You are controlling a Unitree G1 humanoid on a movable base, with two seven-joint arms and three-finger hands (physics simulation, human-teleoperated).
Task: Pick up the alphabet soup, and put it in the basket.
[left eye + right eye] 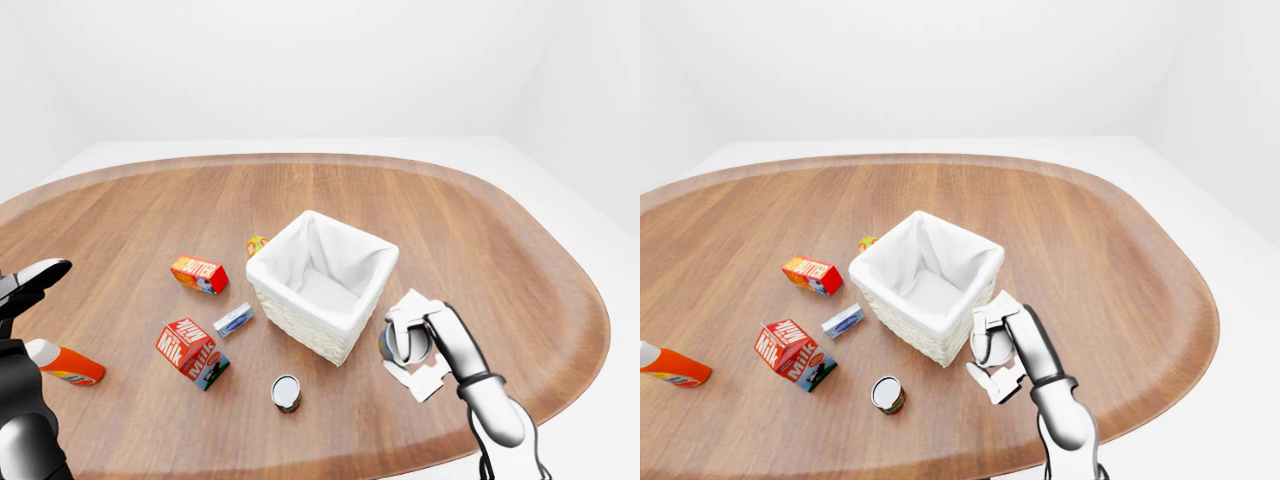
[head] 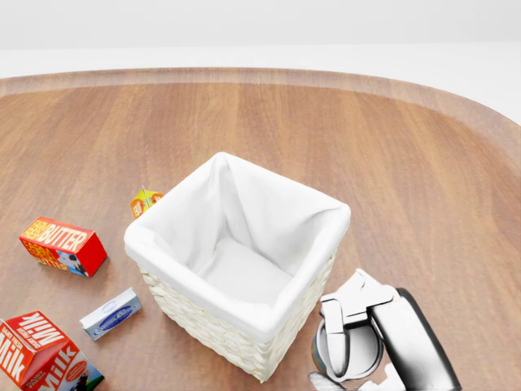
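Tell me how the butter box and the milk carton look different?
The butter box is a plain low block, while the milk carton has a sloped, peaked end. The butter box is orange-red with yellow lettering; the milk carton is red with a blue picture at one end. In the left-eye view the butter box lies nearer the top, the milk carton nearer the bottom. Both lie on their sides on the wooden table, left of the basket.
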